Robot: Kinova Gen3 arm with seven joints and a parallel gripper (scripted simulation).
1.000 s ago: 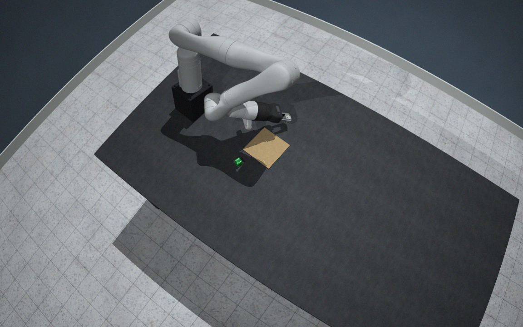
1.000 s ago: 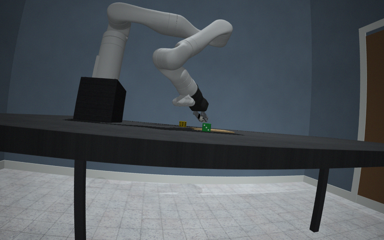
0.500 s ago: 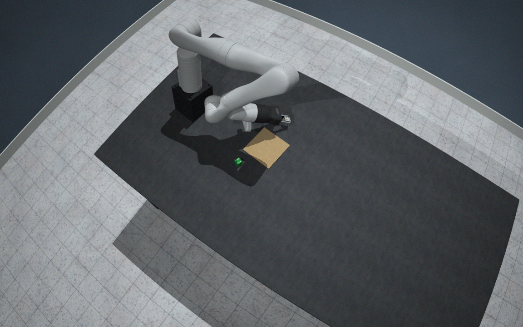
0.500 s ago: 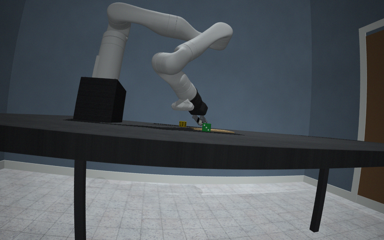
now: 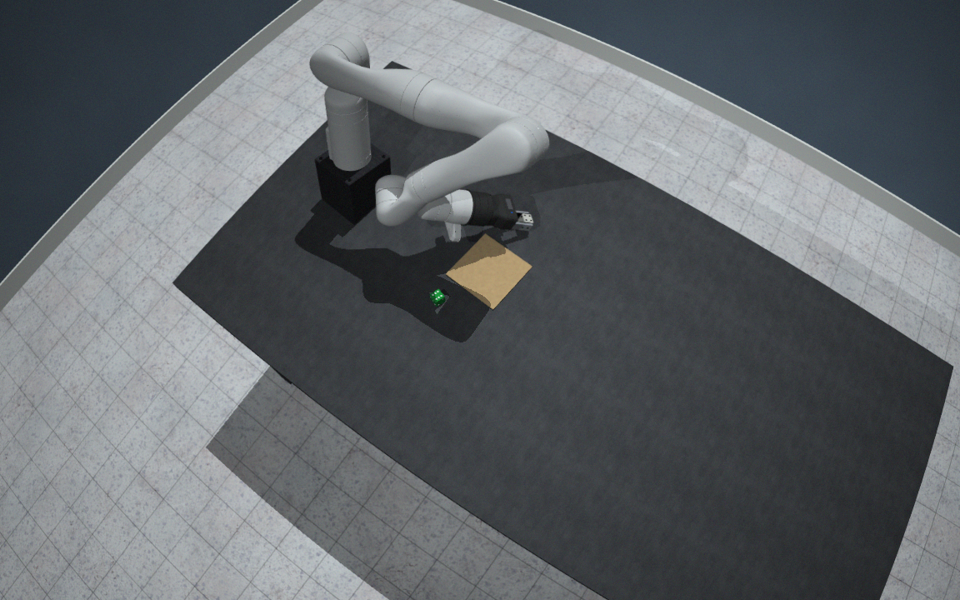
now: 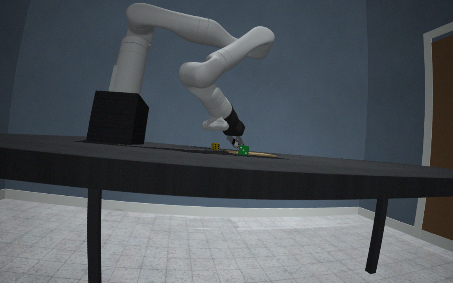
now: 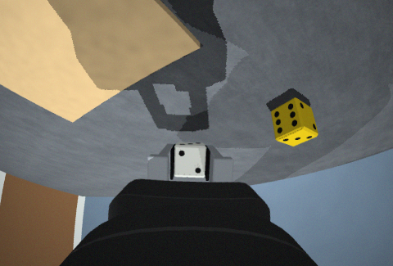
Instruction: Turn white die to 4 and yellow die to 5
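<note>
Gripper: slanted, about half open, clamped on white cubic die with black pips.
Die position: above bench, outside mat outline in top view.
Tan square flat mat: below and left of gripper there.
Coming move: probably a little further down to bench beside mat, then let go of die.
</note>
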